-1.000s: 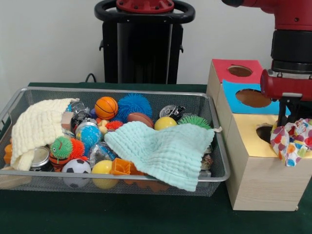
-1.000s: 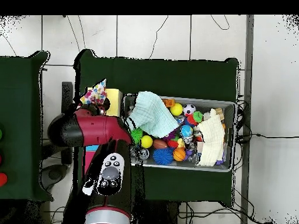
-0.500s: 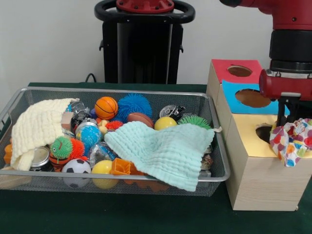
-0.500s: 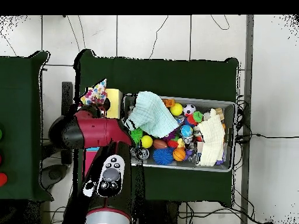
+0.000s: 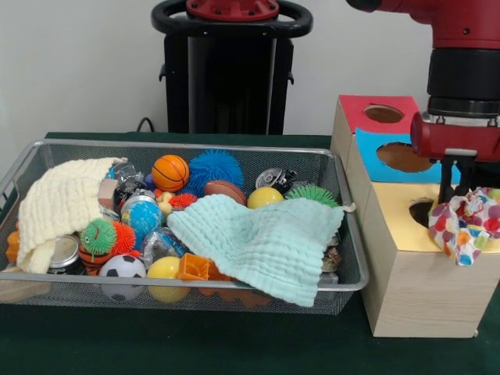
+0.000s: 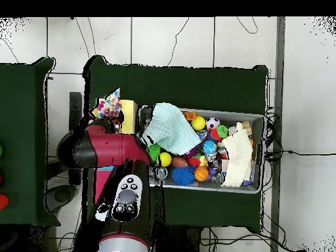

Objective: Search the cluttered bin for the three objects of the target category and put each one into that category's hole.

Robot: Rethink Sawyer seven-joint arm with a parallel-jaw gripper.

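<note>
1. A crumpled white cloth with coloured polka dots [image 5: 466,224] hangs from the black end effector [image 5: 457,183] of the red and black robot arm [image 5: 461,86]. The two thin black fingers [image 5: 446,180] stand close together, pinched on the cloth's top edge.
2. The dotted cloth dangles over the yellow top panel of the wooden sorting box [image 5: 406,266], just beside that panel's dark round hole [image 5: 423,212], with its lower folds at the box's front edge.
3. Behind the yellow panel the box has a blue panel with a hole [image 5: 405,157] and a red panel with a hole [image 5: 383,114].
4. Left of the box, on the dark green table [image 5: 195,348], sits a wire mesh bin [image 5: 348,258] full of clutter.
5. A mint green waffle cloth [image 5: 266,242] is spread over the bin's right half, and a pale yellow waffle cloth [image 5: 58,205] is heaped at its left end.
6. Between them lie an orange mini basketball [image 5: 170,172], a blue spiky ball [image 5: 215,168], a small soccer ball [image 5: 122,268] and other small toys.
7. The overhead view shows the dotted cloth [image 6: 108,105] poking out past the arm's red link [image 6: 98,149], which covers most of the box; the front view shows all three holes.
</note>
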